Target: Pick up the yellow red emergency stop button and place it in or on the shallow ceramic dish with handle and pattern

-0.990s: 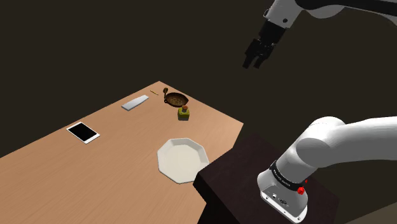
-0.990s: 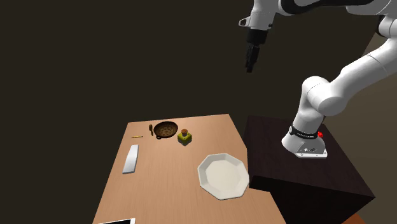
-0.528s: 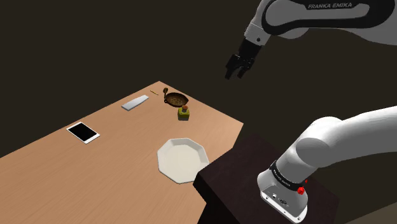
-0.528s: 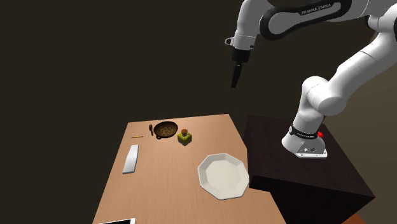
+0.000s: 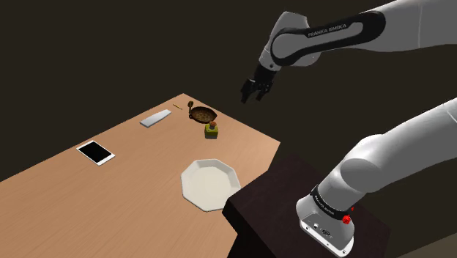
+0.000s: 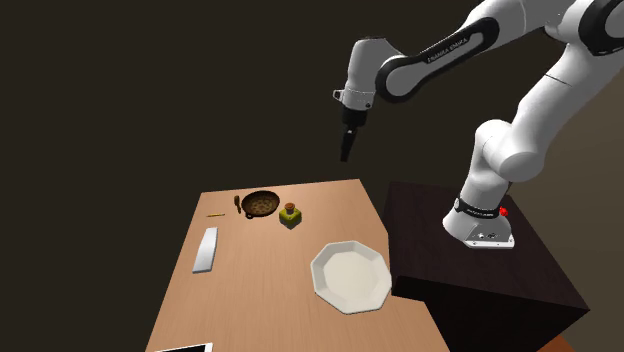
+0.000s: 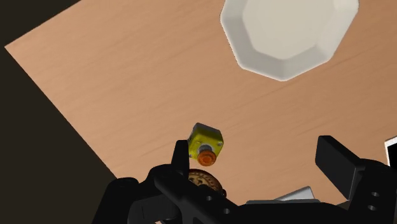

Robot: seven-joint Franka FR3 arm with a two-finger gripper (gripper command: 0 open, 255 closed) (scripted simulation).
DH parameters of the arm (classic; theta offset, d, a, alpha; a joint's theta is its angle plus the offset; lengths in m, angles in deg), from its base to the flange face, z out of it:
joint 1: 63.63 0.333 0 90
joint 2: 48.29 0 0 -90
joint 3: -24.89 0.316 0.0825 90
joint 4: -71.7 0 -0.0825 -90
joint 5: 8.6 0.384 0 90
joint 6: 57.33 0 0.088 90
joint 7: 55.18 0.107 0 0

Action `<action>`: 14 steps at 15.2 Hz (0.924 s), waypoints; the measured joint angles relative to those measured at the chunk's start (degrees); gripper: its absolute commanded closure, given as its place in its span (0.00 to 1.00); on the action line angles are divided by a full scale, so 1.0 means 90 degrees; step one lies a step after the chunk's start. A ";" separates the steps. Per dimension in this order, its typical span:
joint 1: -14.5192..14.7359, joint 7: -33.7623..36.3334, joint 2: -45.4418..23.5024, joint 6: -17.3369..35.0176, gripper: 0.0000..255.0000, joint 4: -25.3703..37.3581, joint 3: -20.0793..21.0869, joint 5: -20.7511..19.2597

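Descend with wide-open, empty fingers (image 7: 337, 162) onto yellow-red stop button (image 5: 212, 130) standing on table (image 5: 132, 172) just beside brown handled dish (image 5: 203, 115), centre over box body, straddle before closing, avoid nudging dish.

wooden table (image 5: 88, 198): light brown top, grain showing | white octagonal plate (image 5: 211, 183): lies flat near the table edge at the shoulder view's lower right | black-screened tablet (image 5: 96, 152): white border, well apart from plate, toward that view's left | grey flat slab (image 5: 155, 119): near far edge | thin yellow stick (image 5: 176, 108): just beside slab
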 measured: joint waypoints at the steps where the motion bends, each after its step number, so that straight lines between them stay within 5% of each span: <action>1: -0.0013 0.0011 -0.0216 0.0213 0.00 0.0011 0.0004 -0.0011; 14: -0.0010 0.0613 -0.3506 0.2403 0.00 0.1244 0.0066 -0.0397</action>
